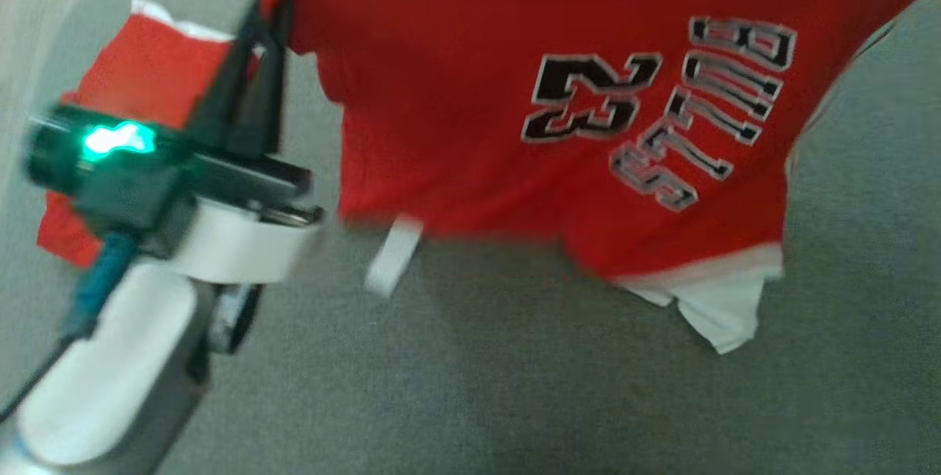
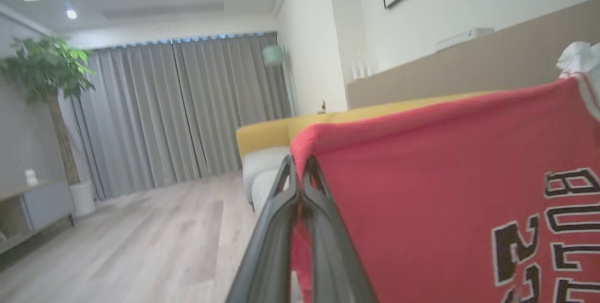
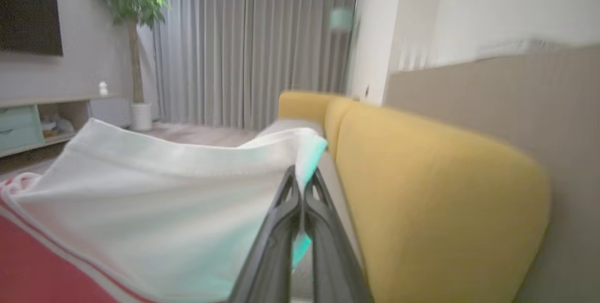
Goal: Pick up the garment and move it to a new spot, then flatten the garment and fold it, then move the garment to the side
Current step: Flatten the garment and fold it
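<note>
The garment (image 1: 470, 107) is a red jersey with white trim, a black "23" and lettering. It hangs stretched above the grey seat cushion (image 1: 514, 387). My left gripper (image 1: 268, 8) is shut on its red upper corner at the upper left of the head view; the left wrist view shows the same pinch, left gripper (image 2: 300, 169) closed on the red garment (image 2: 445, 200). In the right wrist view my right gripper (image 3: 302, 176) is shut on a white edge of the garment (image 3: 164, 209).
A yellow sofa backrest (image 3: 431, 190) runs along the beige wall panel (image 3: 492, 92). Wooden floor (image 2: 140, 242), grey curtains (image 2: 187, 110), a potted plant (image 2: 47, 78) and a low cabinet (image 3: 42, 120) lie beyond the sofa.
</note>
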Available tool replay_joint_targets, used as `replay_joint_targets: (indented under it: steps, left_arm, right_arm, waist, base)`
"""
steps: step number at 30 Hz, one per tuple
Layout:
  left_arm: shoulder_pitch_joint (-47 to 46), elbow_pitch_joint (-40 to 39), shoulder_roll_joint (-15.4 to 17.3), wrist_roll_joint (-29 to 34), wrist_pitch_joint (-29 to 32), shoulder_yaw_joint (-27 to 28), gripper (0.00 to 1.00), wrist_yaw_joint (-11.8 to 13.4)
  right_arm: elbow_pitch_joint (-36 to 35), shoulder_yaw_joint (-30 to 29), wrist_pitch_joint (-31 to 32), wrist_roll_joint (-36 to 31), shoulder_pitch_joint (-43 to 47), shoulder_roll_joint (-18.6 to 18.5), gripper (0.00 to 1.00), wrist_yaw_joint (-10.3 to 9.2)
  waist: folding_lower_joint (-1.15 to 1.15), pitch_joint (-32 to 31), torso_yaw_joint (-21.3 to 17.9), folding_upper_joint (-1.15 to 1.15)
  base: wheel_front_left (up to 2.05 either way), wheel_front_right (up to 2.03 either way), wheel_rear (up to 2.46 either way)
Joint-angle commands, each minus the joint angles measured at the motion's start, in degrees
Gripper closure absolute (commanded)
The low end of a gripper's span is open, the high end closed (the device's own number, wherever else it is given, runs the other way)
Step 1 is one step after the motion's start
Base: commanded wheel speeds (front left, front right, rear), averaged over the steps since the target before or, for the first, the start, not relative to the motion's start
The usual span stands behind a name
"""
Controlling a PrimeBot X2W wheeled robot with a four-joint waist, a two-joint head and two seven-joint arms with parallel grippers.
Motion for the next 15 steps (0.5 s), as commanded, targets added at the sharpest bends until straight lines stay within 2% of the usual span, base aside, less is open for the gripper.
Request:
replay_joint_targets:
  steps: [1,3,4,7,9,12,15]
  left_arm:
    - [-4.6,-5.2,3.9,1.4,0.7,5.2,1.00,1.3]
    - [-6.7,-8.3,5.5,2.2,1.5,7.1,1.00,2.0]
    - [-6.7,-8.3,5.5,2.2,1.5,7.1,1.00,2.0]
    - [-10.1,-11.7,7.3,2.9,3.1,9.5,1.00,2.4]
    - [-12.3,-13.5,8.2,3.5,4.3,10.4,1.00,2.5]
    - [-15.4,-14.9,9.1,3.4,6.1,11.5,1.00,2.1]
    - [-17.9,-15.2,9.0,2.8,7.7,11.7,1.00,1.5]
  right_arm:
    - [-10.3,-5.0,2.8,-3.9,0.9,1.1,1.00,-0.04]
    - [-18.6,-8.7,6.2,-6.7,1.1,3.1,1.00,-0.04]
    - [-18.6,-8.7,6.2,-6.7,1.1,3.1,1.00,-0.04]
    - [-28.0,-12.7,11.0,-9.6,-0.3,5.4,1.00,-0.04]
    - [-31.9,-14.4,13.8,-10.5,-2.2,5.9,1.00,-0.04]
    - [-34.7,-15.6,17.1,-10.7,-5.8,5.4,1.00,-0.04]
    - [-34.5,-15.7,19.6,-10.3,-9.1,4.6,1.00,-0.04]
  waist:
    - [0.01,-3.1,-2.1,0.00]
    - [0.01,-4.0,-2.3,0.00]
    - [0.01,-4.0,-2.3,0.00]
    - [0.01,-5.3,-2.7,0.00]
    - [0.01,-6.0,-3.0,0.00]
    - [0.01,-6.7,-3.4,0.00]
    - [0.01,-7.0,-3.8,0.00]
  base:
    - [0.00,0.00,0.00]
    - [0.00,0.00,0.00]
    - [0.00,0.00,0.00]
    - [0.00,0.00,0.00]
    - [0.00,0.00,0.00]
    - [0.00,0.00,0.00]
    - [0.00,0.00,0.00]
